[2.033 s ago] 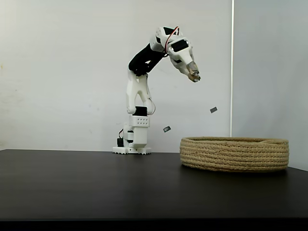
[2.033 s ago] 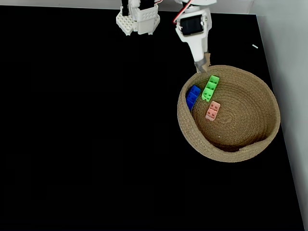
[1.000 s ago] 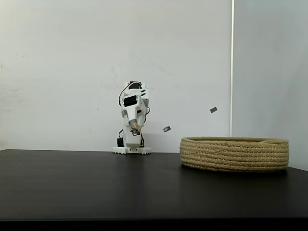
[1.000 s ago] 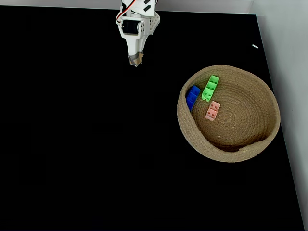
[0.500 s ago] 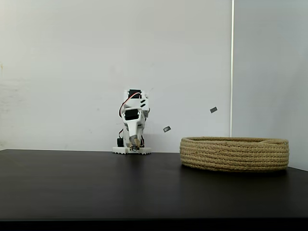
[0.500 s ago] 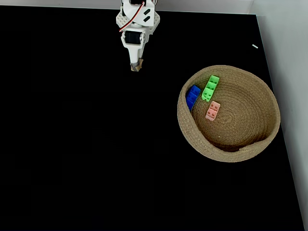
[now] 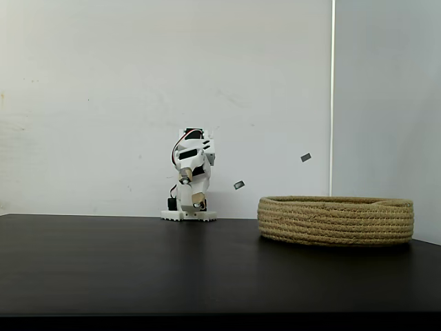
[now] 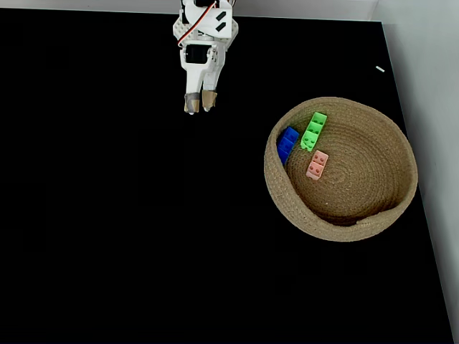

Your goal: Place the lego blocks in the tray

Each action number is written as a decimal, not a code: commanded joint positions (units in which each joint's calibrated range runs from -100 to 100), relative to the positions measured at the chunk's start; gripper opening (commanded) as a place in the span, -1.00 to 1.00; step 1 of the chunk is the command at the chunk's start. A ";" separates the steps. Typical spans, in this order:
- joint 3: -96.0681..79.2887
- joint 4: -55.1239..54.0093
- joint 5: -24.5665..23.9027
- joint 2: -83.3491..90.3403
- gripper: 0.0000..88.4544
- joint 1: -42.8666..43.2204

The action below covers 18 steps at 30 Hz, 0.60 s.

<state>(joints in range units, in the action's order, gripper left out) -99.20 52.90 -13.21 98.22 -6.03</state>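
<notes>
Three lego blocks (image 8: 308, 143) near tray (image 8: 373, 222) left rim; hand (image 8: 200, 107) parted, well apart.

Blue brick (image 8: 287, 144): against the tray's left wall.
Green brick (image 8: 313, 131): beside it.
Salmon-orange brick (image 8: 317, 165): near centre.
Tray (image 8: 387, 208): coiled rope, upright on the table.

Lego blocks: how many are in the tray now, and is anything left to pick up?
Done: the blue block, green block and orange block all lie inside the tray. In hand: nothing; the tool is open and empty over the bare black table, away from the tray. Left: no loose block is visible on the table.
</notes>
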 commanded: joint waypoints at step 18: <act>-0.80 -6.55 14.90 0.58 -1.00 7.51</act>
<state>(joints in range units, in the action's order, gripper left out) -99.20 47.79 1.15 98.22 0.98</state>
